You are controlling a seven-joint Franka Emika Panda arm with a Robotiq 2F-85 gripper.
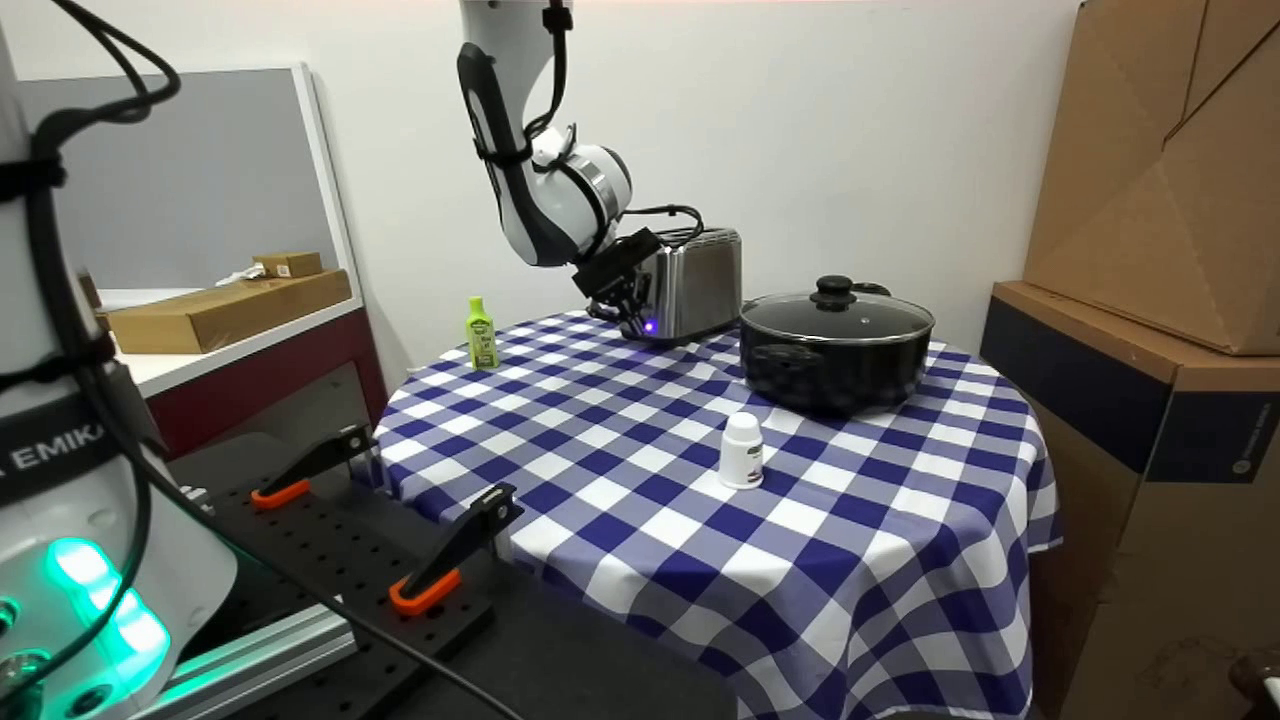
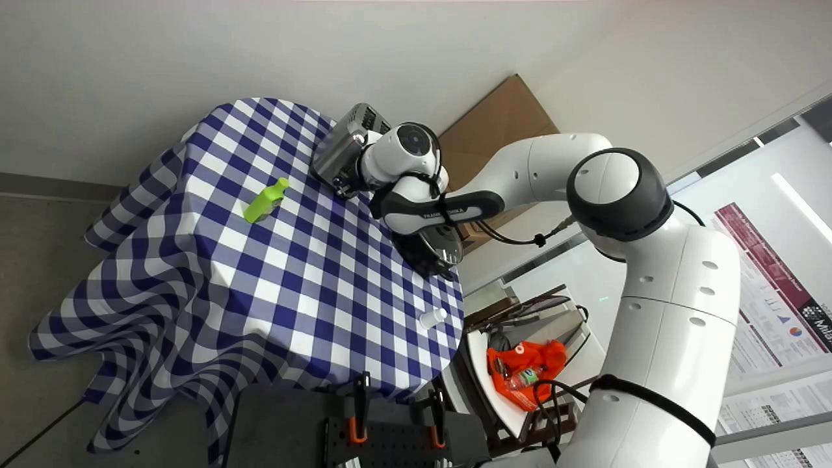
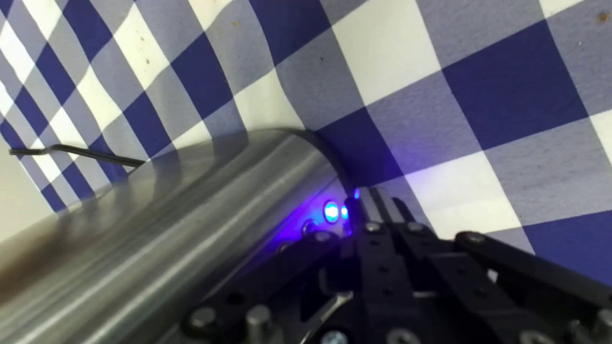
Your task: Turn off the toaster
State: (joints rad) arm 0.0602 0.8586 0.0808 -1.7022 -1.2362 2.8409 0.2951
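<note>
Probably set for pressing: gripper [image 3: 377, 204] narrow, jaws together, nothing held, tip right by lit button [image 3: 331, 211] on toaster [image 3: 201, 215], contact unclear

This looks like a robotics lab: a white robot arm [image 2: 682, 279] stands beside a black perforated plate [image 1: 340, 540] with orange-and-black clamps [image 1: 454, 546] at its edge, and an exterior view shows a white printed poster with a maroon band [image 2: 775, 276]. A boxy silver metal toaster [image 1: 702, 285] and a wide black glass-lidded pot [image 1: 835, 360], both kitchenware, stand near the edge of a blue-and-white checked tablecloth [image 1: 600, 450].
</note>
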